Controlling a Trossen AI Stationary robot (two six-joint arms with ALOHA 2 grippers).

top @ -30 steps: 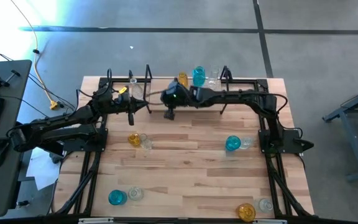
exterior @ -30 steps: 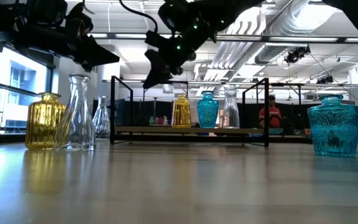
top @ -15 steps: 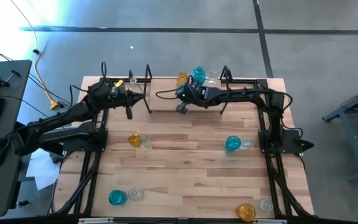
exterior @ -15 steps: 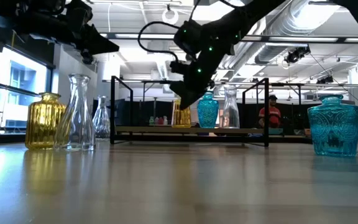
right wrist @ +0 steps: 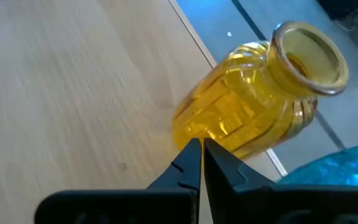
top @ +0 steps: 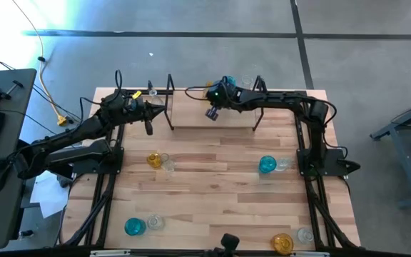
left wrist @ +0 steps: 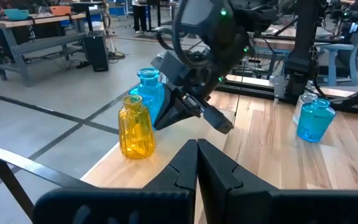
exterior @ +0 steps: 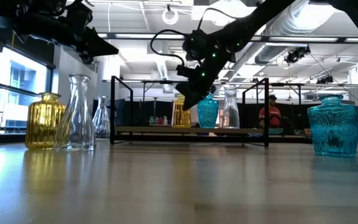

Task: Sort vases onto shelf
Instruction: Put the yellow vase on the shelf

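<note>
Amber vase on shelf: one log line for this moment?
right hand: shut, tips at amber vase on shelf | left hand: shut, by shelf's left end | teal vase: beside amber

— Your shelf (top: 191, 118)? Far edge of the table.
— On it, upright in a row: amber vase (exterior: 180, 112), teal vase (exterior: 207, 110), clear vase (exterior: 230, 109). You've more pairs scattered in front.

Right claw partly blocks amber vase; table (top: 212, 185) middle bare.
</note>
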